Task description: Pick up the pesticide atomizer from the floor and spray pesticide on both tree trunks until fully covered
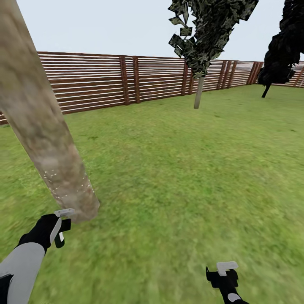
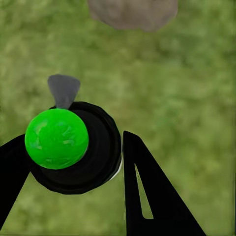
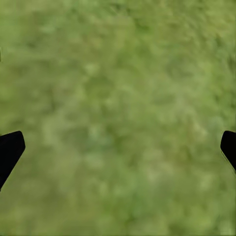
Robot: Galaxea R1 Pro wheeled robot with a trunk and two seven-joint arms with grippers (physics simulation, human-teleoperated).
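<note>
Green-capped black atomizer [image 2: 71, 147] sits between your left gripper [image 2: 73, 162] fingers [image 2: 152, 196], clamped, held above grass floor [image 2: 187, 88]. Left gripper just beside base of mottled grey-brown trunk [image 1: 42, 126], white specks low on it. Your right gripper [image 3: 118, 147] fingers spread wide over grass. Second tree [image 1: 198, 90] stands far off near slat fence [image 1: 101, 80].

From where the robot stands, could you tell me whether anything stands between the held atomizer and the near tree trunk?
Nothing visible does. The left gripper holds the atomizer beside the trunk, with only grass between them.
</note>
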